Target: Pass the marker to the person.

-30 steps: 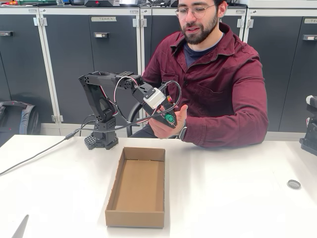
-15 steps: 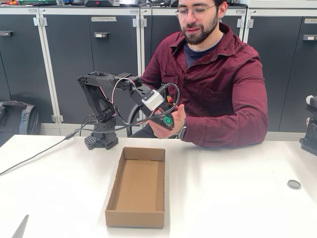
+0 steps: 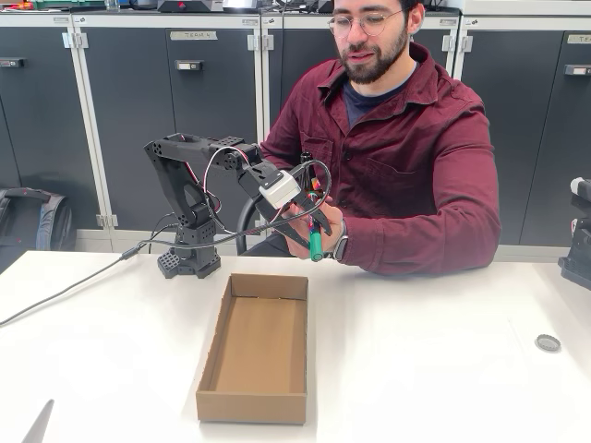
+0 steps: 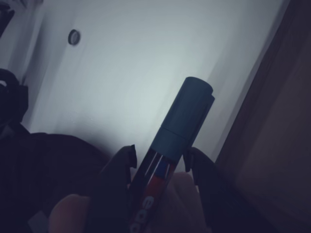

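The teal-green marker [image 3: 316, 244] hangs cap-down just above the far table edge. My gripper [image 3: 309, 231] is open around its upper part, tilted down to the right. In the wrist view the marker [image 4: 184, 121] runs out between my gripper's [image 4: 160, 153] two dark fingers, with its magenta label low in the picture. The person [image 3: 406, 157] sits behind the table in a maroon shirt. Their hand [image 3: 330, 224] curls around the marker from behind, and their pale fingers [image 4: 68, 211] show blurred under it.
An open cardboard box [image 3: 251, 406] lies on the white table [image 3: 443, 369] in front of the arm's base [image 3: 189, 258]. A small round disc [image 3: 548, 342] sits at the right. A cable [image 3: 65, 293] trails left. Dark gear [image 3: 577, 249] stands at the right edge.
My gripper has opened and barely moved from its place. The marker's cap end swung from facing the camera to pointing down, and the person's fingers closed further around it.
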You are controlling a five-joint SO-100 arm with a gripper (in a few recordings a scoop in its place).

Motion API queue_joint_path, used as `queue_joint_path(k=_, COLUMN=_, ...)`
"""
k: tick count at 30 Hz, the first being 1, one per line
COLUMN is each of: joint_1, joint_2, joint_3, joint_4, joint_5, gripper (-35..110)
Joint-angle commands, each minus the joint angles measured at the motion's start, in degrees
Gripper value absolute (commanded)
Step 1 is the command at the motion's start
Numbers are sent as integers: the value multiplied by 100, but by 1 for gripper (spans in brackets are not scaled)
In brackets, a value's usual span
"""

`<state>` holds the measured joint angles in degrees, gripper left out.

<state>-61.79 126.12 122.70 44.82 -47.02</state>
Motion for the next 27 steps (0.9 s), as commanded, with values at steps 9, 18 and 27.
queue_joint_path(k=9, joint_1=53, joint_2=167, joint_3=-439, joint_4=-9, joint_5=9, gripper=20)
queue_joint_path(k=18, joint_1=88, joint_2=229, joint_3=-738, joint_4=185, joint_5=35, gripper=20)
queue_joint_path(k=27, joint_1=114, joint_2=255, joint_3=-721, joint_4=246, joint_5=26, gripper=20)
